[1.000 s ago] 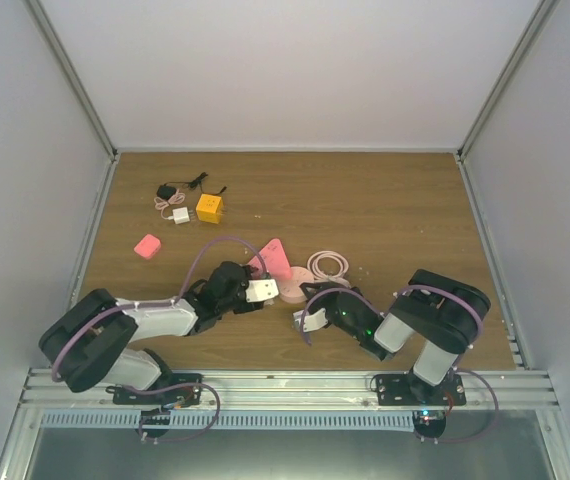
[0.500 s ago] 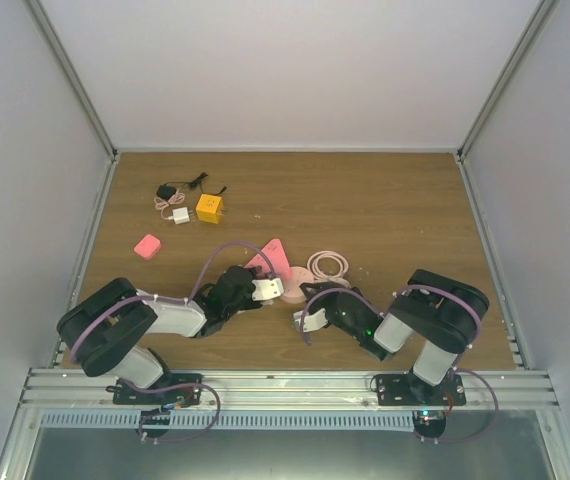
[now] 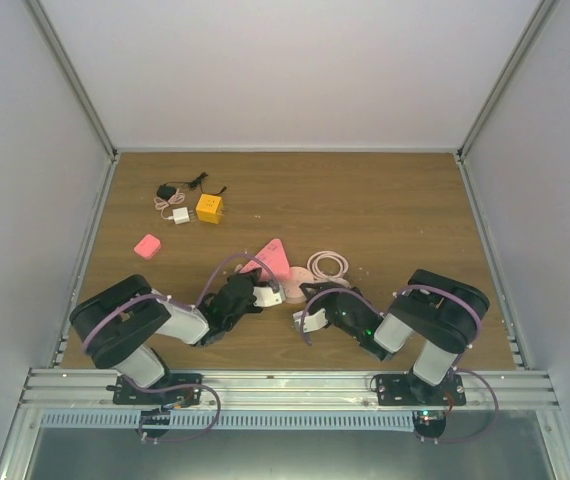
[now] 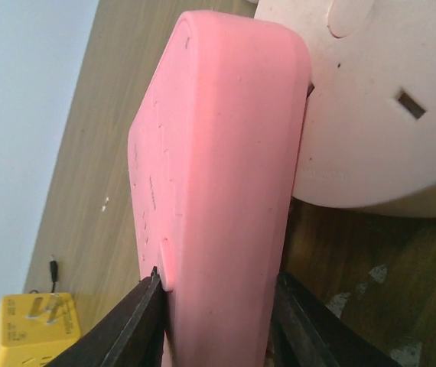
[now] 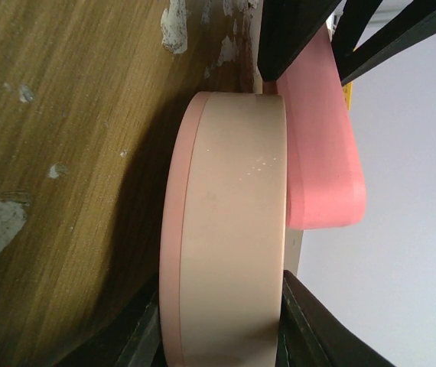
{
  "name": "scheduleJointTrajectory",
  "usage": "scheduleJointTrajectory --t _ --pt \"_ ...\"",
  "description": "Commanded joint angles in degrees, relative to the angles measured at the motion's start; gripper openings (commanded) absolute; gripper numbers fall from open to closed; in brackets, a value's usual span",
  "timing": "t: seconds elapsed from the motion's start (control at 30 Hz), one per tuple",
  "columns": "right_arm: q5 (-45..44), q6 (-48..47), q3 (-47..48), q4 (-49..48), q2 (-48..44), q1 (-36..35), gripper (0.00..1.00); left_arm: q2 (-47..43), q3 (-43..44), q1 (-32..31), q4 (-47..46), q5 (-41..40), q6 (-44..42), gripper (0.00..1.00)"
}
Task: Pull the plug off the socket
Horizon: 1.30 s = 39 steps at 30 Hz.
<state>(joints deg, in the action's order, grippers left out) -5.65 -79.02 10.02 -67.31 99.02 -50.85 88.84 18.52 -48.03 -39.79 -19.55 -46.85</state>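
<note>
Pink plastic fills both wrist views: my left claw (image 4: 216, 289) is clamped on the socket (image 4: 218, 176), and my right claw (image 5: 218, 321) on the round plug (image 5: 229, 229) at the socket's 5 o'clock, near mid-table. They are not yet parted. Next I judge I need a straight, firm pull apart.

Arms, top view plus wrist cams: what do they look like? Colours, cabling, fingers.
Both match. The left arm and right arm have bulky black joint housings, pale grey links and a purple cable looping along the outside. A small green light glows on the right arm. The left fingers and right fingers are thin, black and tapered.
</note>
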Motion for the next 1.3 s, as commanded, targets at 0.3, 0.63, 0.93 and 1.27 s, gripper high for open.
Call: scheduleJointTrajectory --t 0.3,0.63,0.93,1.27 --pt "2.1 1.1 -1.6 -1.6 -0.3 -0.8 0.06 3.1 -3.5 -2.6 -18.7 -9.5 -11.2 0.12" --pt "1.7 0.4 -1.9 -2.0 -0.1 -0.8 0.06 0.0 0.3 -3.0 -6.3 -7.4 -1.6 0.06" --pt "1.6 -0.6 -2.3 -3.6 1.1 -0.7 0.05 -5.0 3.7 -0.7 5.8 -2.4 4.5 0.06" --pt "1.8 -0.4 -2.5 -2.8 0.5 -0.7 0.06 -4.4 2.6 -0.8 -0.8 -6.7 -0.7 0.04"
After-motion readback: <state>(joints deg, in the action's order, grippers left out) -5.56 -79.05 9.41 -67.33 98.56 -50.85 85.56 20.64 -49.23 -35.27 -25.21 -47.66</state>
